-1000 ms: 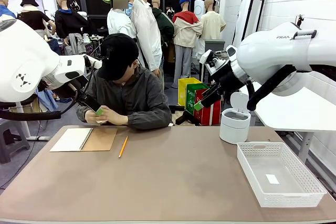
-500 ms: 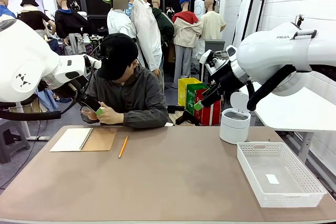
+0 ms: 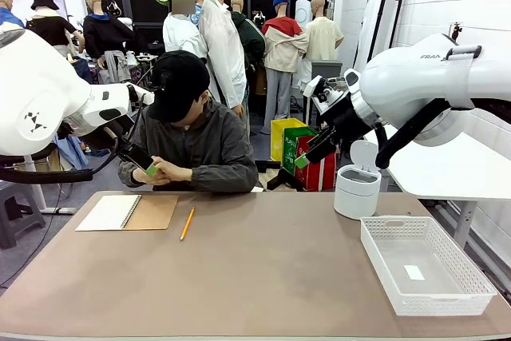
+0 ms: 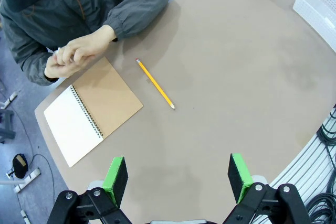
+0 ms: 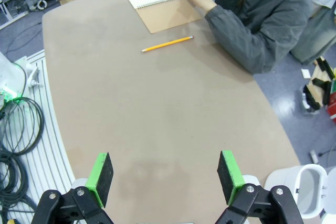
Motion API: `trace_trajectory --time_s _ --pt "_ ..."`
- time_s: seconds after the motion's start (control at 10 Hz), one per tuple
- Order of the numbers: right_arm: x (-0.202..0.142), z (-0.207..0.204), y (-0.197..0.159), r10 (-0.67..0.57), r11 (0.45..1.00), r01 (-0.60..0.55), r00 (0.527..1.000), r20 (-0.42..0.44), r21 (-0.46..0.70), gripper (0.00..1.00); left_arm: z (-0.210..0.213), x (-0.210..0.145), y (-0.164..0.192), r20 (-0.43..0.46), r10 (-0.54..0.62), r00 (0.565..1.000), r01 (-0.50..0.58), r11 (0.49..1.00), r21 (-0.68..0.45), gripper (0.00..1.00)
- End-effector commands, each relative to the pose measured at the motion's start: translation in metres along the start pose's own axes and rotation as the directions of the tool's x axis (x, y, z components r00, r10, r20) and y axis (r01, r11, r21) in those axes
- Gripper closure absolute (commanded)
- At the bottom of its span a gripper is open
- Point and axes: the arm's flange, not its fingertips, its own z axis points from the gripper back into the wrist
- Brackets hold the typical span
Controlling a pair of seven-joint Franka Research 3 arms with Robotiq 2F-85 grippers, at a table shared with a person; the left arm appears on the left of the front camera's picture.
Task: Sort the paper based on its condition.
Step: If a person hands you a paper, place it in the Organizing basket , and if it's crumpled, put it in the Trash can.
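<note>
No flat white sheet of paper shows. The person's hands [image 4: 73,59] are clasped together at the table's far edge, above the notebook; a speck of white peeks between them, and I cannot tell what it is. My left gripper [image 4: 178,179] hangs open high over the table with nothing between its green pads, and appears at the left in front of the person [image 3: 144,164]. My right gripper [image 5: 165,179] is also open and empty above the table, raised at the right [image 3: 291,170].
A spiral-bound notebook [image 3: 128,212] with a brown cover lies open at the far left, a yellow pencil [image 3: 187,223] beside it. A white mesh basket [image 3: 375,257] holding a tiny white tag [image 3: 413,272] stands at the right, with a small white lidded bin [image 3: 357,191] behind it.
The person's hands have shifted slightly, working together at the table's far edge. Both arms have stayed still.
</note>
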Motion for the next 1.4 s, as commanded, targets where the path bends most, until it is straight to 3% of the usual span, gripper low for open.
trace_trajectory --time_s 0.0,1.3 --pt "0.0007 0.0003 0.0002 -0.001 1.000 0.001 1.000 -0.002 -0.002 0.00 0.0004 -0.0004 0.0010 -0.002 0.000 1.000 0.000 1.000 0.001 0.00" --pt "0.0007 0.0003 0.0002 -0.001 1.000 0.001 1.000 -0.002 -0.002 0.00 0.0004 -0.0004 0.0010 -0.002 0.000 1.000 0.000 1.000 0.001 0.00"
